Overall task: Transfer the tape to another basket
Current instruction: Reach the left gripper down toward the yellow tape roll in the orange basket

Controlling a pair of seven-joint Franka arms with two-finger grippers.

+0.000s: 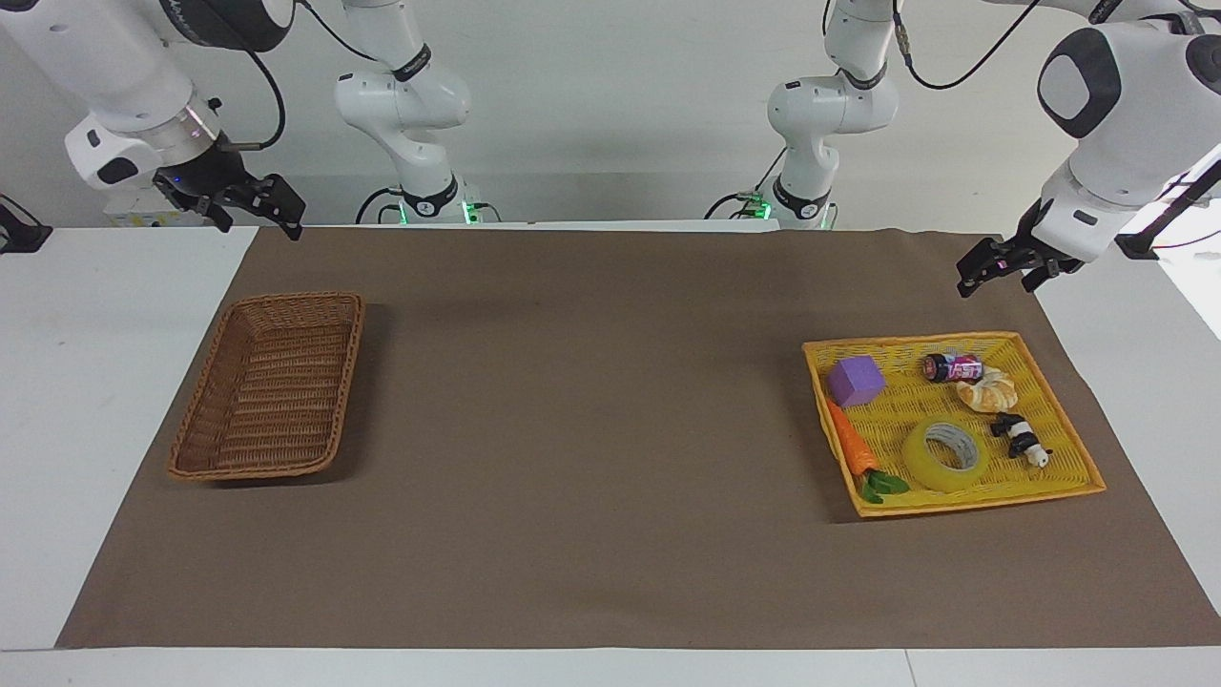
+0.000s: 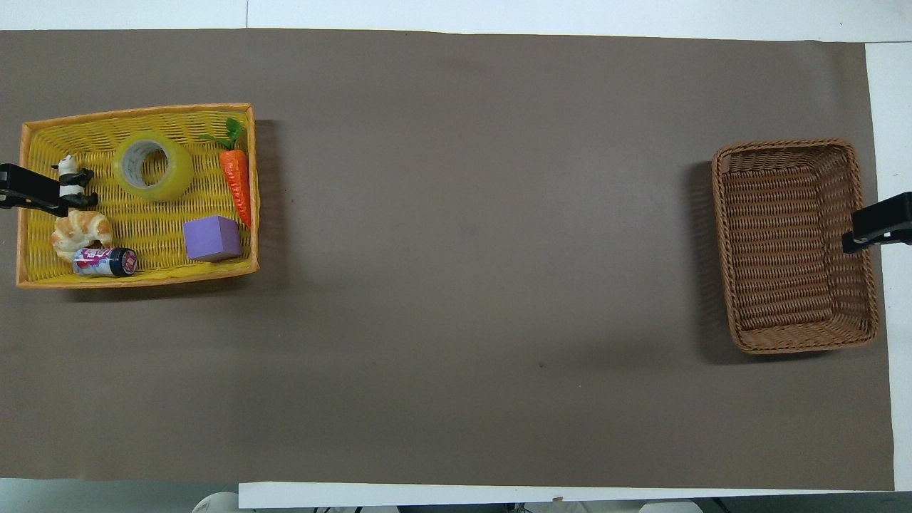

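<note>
Nothing has been picked up yet, so the job looks to be at its very start. The tape (image 1: 943, 455) lies flat in the yellow tray (image 1: 1068, 420) at the left arm's end of the table (image 1: 591, 534), between a toy carrot (image 1: 852, 447) and a small panda figure (image 1: 1019, 438). The brown basket (image 1: 270, 386) sits well apart at the right arm's end, with nothing in it. The left pincer (image 1: 1002, 270) hangs in the air high above the tray, jaws spread wide, holding and touching nothing. The right pincer (image 1: 250, 212) waits raised near the basket, also wide and unloaded. The next move likely calls for the left pincer to come down over the roll and close across its rim or wall.
</note>
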